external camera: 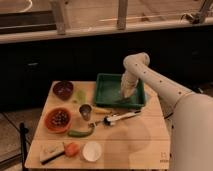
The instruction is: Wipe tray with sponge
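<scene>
gripper [125, 95] is reaching down inside the tray [106, 92], grip: cannot tell | sponge is hiding from sight | orange bowl [48, 124], left of tray, is holding dark pieces

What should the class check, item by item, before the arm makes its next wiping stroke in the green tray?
1. Claw is lowered inside the tray: ok.
2. Sponge is under the claw: cannot tell, it is hidden.
3. Tray rests flat and fully on the table: ok.
4. Tray floor to the left of the claw is bare, leaving room for a stroke: ok.
5. Metal cup stands outside the tray and apart from it: ok.
</scene>
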